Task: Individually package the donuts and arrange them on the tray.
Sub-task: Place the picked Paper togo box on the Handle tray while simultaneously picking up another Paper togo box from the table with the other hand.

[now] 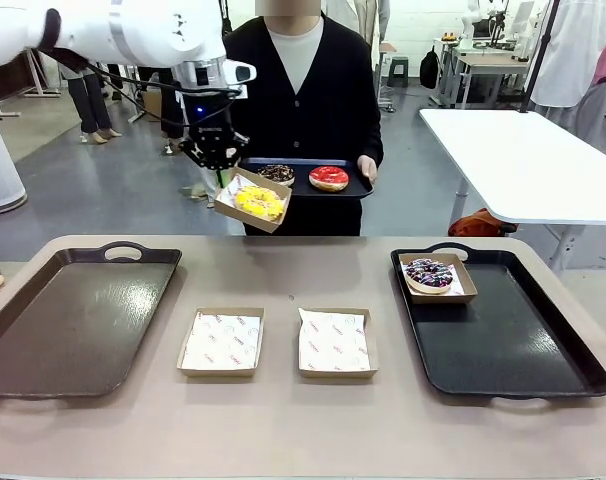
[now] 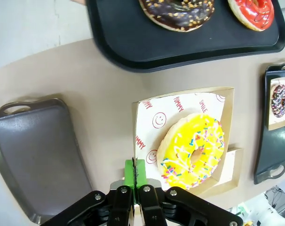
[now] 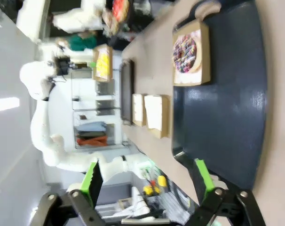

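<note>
FRONT VIEW
L gripper [image 1: 222, 178]: upper left of centre, raised above the table [image 1: 283, 430]; pinched tight on the rim of the held box [image 1: 241, 212].
Yellow-iced donut [image 1: 259, 202]: lies in the held box, which hangs tilted in the air just in front of the small dark tray [image 1: 305, 189].
Person: top centre, far side, dark cardigan; one hand [image 1: 367, 168] grips the small dark tray's right end.
Choc donut [image 1: 276, 173] & red donut [image 1: 329, 178]: side by side on the small dark tray, choc toward frame left.
Purple-sprinkled donut [image 1: 430, 274]: in the far box [image 1: 435, 257], top-left corner of the black tray [image 1: 523, 350], frame right.
Brown tray [image 1: 73, 320]: frame left, on the table.
Lined boxes: one [image 1: 221, 341] left of centre, another [image 1: 334, 341] beside it, between the two trays; white printed paper inside.

L WRIST VIEW
L gripper [image 2: 134, 175]: bottom centre, green pads pressed together on the held box [image 2: 228, 127] edge.
Yellow-iced donut [image 2: 193, 150]: centre-right, on smiley-print paper inside the held box.
Choc donut [image 2: 178, 12] & red donut [image 2: 253, 12]: top edge, on the small dark tray [image 2: 133, 42].
Brown tray [image 2: 34, 150]: left side.
Purple-sprinkled donut [image 2: 280, 100]: far right edge, boxed on the black tray [image 2: 269, 155].

R WRIST VIEW (scene turned sideways)
R gripper [image 3: 147, 176]: bottom edge, fingers spread wide, grasping nothing.
Purple-sprinkled donut [image 3: 185, 52]: upper right, in the far box [image 3: 204, 52] on the black tray [image 3: 227, 103].
Yellow-iced donut [image 3: 103, 63]: small, upper left, beside the white L arm [image 3: 39, 94].
</note>
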